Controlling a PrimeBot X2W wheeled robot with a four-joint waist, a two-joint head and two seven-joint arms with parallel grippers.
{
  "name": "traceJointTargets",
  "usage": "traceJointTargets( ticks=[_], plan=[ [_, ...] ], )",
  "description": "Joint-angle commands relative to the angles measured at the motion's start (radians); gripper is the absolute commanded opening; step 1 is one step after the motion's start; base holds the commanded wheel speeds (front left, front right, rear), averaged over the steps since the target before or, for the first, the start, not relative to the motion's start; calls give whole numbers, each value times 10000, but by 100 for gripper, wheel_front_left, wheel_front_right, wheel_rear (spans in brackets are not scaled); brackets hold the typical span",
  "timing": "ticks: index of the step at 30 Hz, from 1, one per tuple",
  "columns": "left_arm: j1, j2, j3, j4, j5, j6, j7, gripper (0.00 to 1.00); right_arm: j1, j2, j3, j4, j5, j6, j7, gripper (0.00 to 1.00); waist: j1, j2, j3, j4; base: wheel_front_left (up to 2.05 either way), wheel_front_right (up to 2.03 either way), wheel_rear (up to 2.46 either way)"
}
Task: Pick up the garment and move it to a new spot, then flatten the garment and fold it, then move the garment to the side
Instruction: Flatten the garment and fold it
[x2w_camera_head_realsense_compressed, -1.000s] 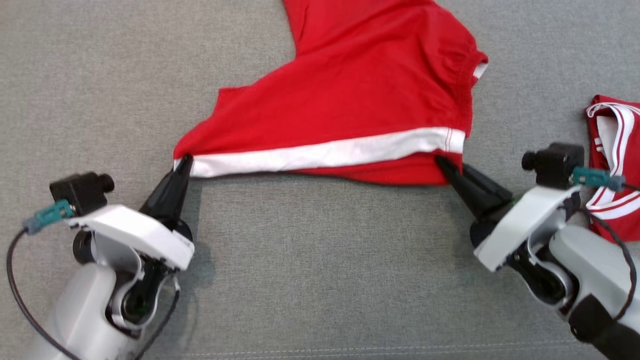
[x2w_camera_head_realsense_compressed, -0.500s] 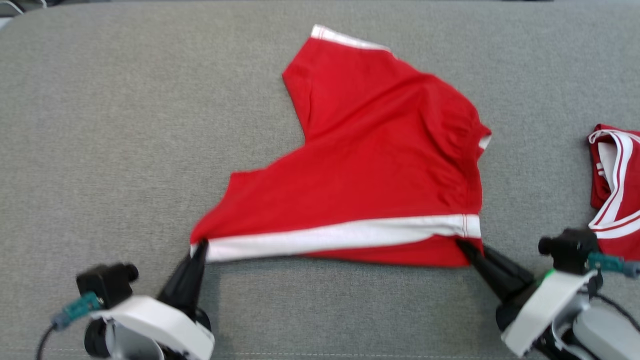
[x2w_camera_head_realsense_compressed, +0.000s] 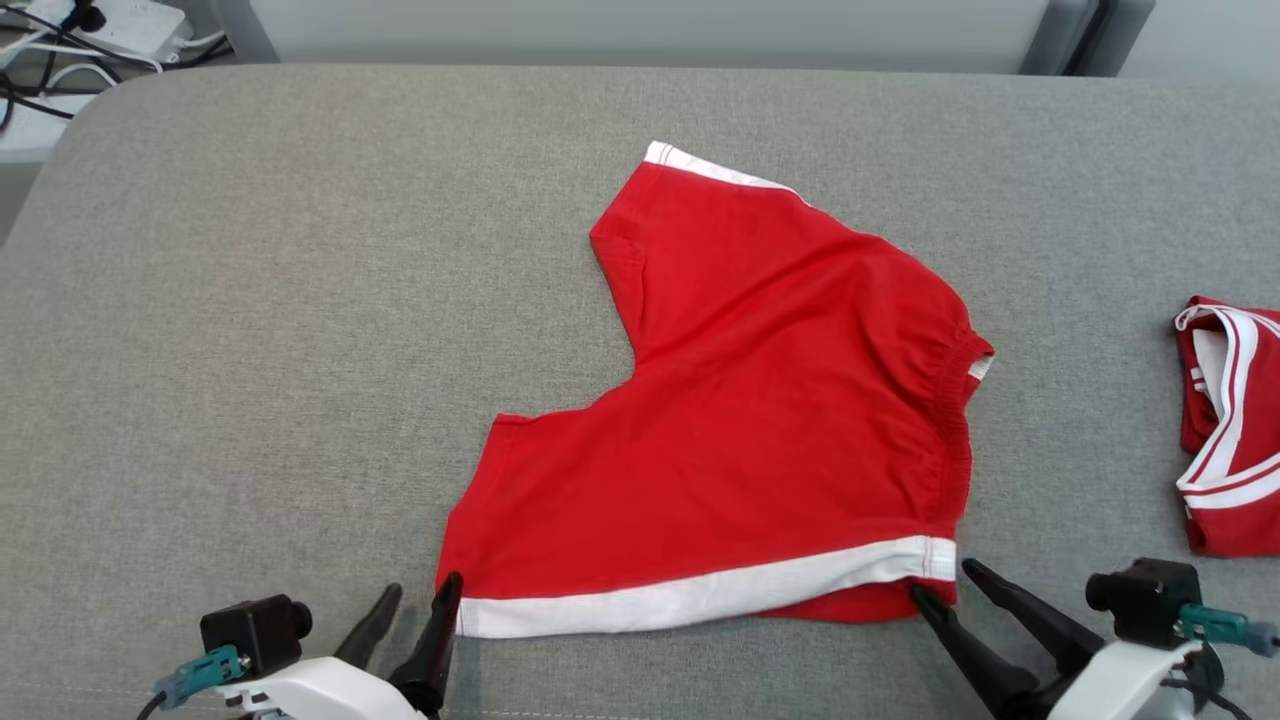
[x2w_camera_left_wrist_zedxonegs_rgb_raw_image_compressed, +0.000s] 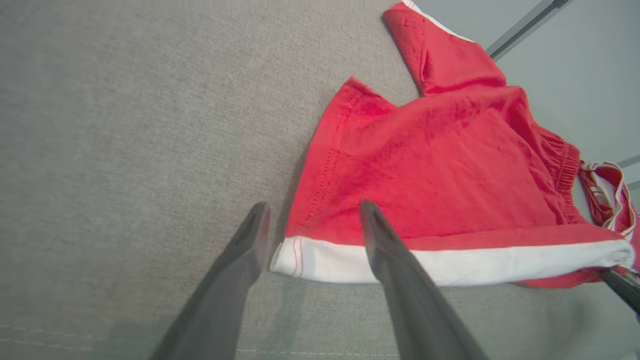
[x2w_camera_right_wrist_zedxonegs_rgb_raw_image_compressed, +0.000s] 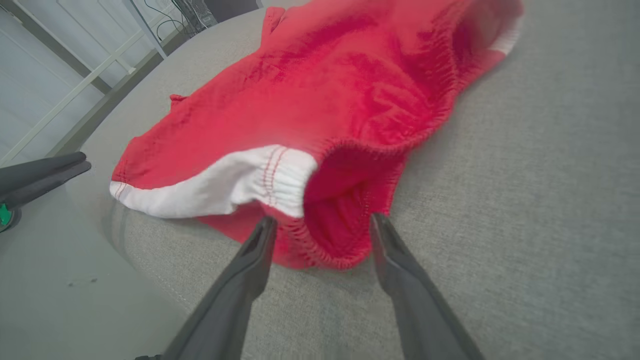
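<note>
The garment (x2w_camera_head_realsense_compressed: 780, 430) is a pair of red shorts with a white band along the near edge, lying on the grey cushioned surface (x2w_camera_head_realsense_compressed: 250, 350). My left gripper (x2w_camera_head_realsense_compressed: 424, 585) is open at the band's left corner; in the left wrist view the left gripper (x2w_camera_left_wrist_zedxonegs_rgb_raw_image_compressed: 314, 204) straddles that corner of the garment (x2w_camera_left_wrist_zedxonegs_rgb_raw_image_compressed: 440, 180) without pinching it. My right gripper (x2w_camera_head_realsense_compressed: 942, 578) is open at the waistband's near right corner. The right wrist view has the right gripper (x2w_camera_right_wrist_zedxonegs_rgb_raw_image_compressed: 324, 218) spread just short of the garment's (x2w_camera_right_wrist_zedxonegs_rgb_raw_image_compressed: 325, 100) elastic opening.
A second red and white piece of clothing (x2w_camera_head_realsense_compressed: 1225, 430) lies at the right edge of the surface. Cables and a white power strip (x2w_camera_head_realsense_compressed: 100, 30) sit on the floor beyond the far left corner. A seam (x2w_camera_head_realsense_compressed: 700, 712) runs along the front edge.
Both grippers were shut on the garment's near corners and have opened and let go. The garment now lies slack. The head camera has tilted up, so the scene sits lower in the picture.
</note>
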Motion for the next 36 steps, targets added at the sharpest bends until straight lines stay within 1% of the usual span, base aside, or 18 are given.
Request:
traceJointTargets(
  ticks=[1,2,6,8,10,12,14,16,18,20,22,24,26,28,31,36],
  plan=[
    [-146,189,391,-221,109,28,-135,100,279,-231,-80,-261,-51,-2,30,100,0,0,-58,20,0,0,0],
    [-185,200,444,-256,145,62,-205,100,407,-263,-194,-343,-50,-2,91,100,0,0,-96,27,0,0,0],
    [-727,558,924,-857,969,434,-1076,100,1008,-440,-1446,-978,97,-2,-61,100,0,0,-320,60,0,0,0],
    [-1018,778,1051,-1124,1411,599,-1349,100,1158,-366,-2451,-980,-53,-2,-241,100,0,0,-460,11,0,0,0],
    [-1438,963,1197,-1402,1896,743,-1708,100,1209,-129,-3435,-1075,-383,-2,-373,100,0,0,-614,-44,0,0,0],
    [-1815,1245,1216,-1486,2410,889,-1815,100,1127,252,-4476,-1030,-1241,-2,-463,100,0,0,-793,-152,0,0,0],
    [-2106,1435,1266,-1496,2800,1090,-1868,100,940,908,-5354,-1091,-2271,-2,-513,100,0,0,-973,-312,0,0,0],
    [-2347,1567,1315,-1562,3118,1251,-1969,100,724,1585,-6028,-1184,-3478,-2,-535,100,0,0,-1130,-463,0,0,0],
    [-2396,1709,1249,-1474,3260,1318,-1797,100,616,2286,-6553,-1232,-4494,-2,-541,100,0,0,-1295,-565,0,0,0],
    [-2358,1877,1197,-1327,3408,1396,-1643,100,614,2817,-6793,-1253,-5361,-2,-432,100,0,0,-1430,-630,0,0,0],
    [-2258,1909,1173,-1269,3449,1425,-1672,100,719,3192,-6952,-1257,-6148,-2,-369,100,0,0,-1525,-657,0,0,0],
    [-2008,1941,1106,-1153,3524,1475,-1740,100,963,3539,-7048,-1240,-6654,-2,-352,100,0,0,-1638,-642,0,0,0],
    [-1713,1857,1060,-1076,3462,1503,-1837,100,1310,3792,-7210,-1191,-7064,-2,-366,100,0,0,-1715,-597,0,0,0],
    [-1401,1794,1055,-973,3420,1580,-1948,100,1676,4030,-7332,-1174,-7351,-2,-398,100,0,0,-1809,-580,0,0,0],
    [-1067,1742,1066,-880,3360,1637,-2076,100,2009,4214,-7393,-1193,-7578,-2,-440,100,0,0,-1906,-587,0,0,0],
    [-367,1648,1074,-798,3207,1636,-2379,100,2785,4546,-7565,-1139,-7899,-2,-501,100,0,0,-2096,-557,0,0,0]
  ],
)
